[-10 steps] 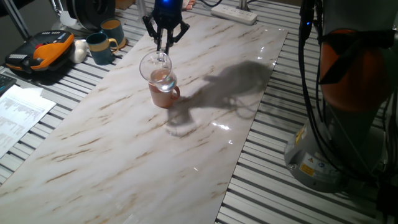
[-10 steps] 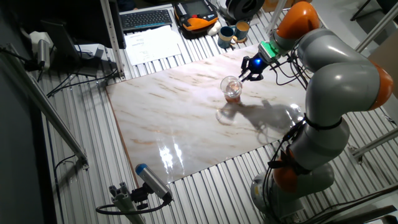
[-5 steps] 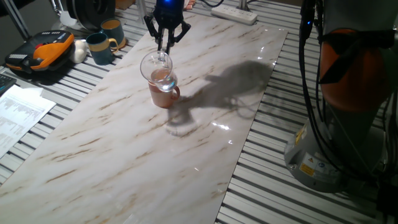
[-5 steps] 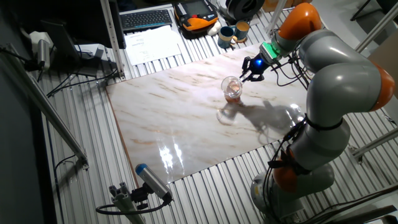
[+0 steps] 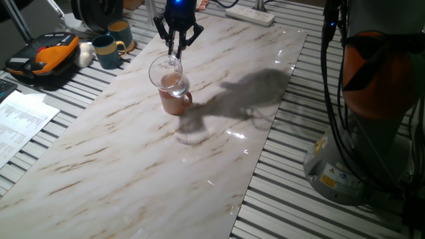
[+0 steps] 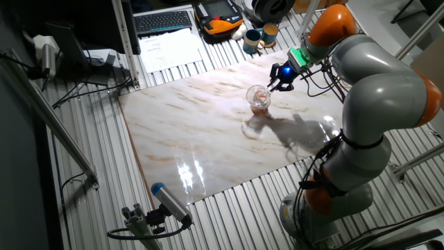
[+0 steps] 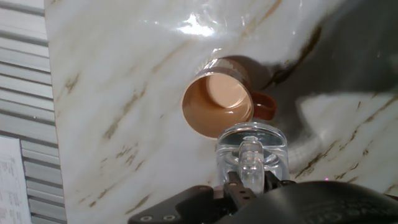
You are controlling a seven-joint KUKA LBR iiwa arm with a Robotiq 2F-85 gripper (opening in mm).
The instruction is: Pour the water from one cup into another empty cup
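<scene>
Claw point(image 5: 174, 52) still grips glass mug point(image 5: 166, 70) tilted over terracotta mug point(image 5: 175, 101), barely shifted.

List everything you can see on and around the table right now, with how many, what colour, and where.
glass mug: one, clear, held tilted above the terracotta mug
terracotta mug: one, orange-pink, upright on the marble board
marble board: one, white with brown veins, over the slatted table
mugs: two, one dark teal and one tan, far left corner
orange and black device: one, left of the teal and tan mugs
papers: white, left edge
power strip: one, white, far edge
keyboard: one, dark, behind the board
robot arm: one, grey with orange joints, right side
tool: one, black, shut on the glass mug's handle
</scene>
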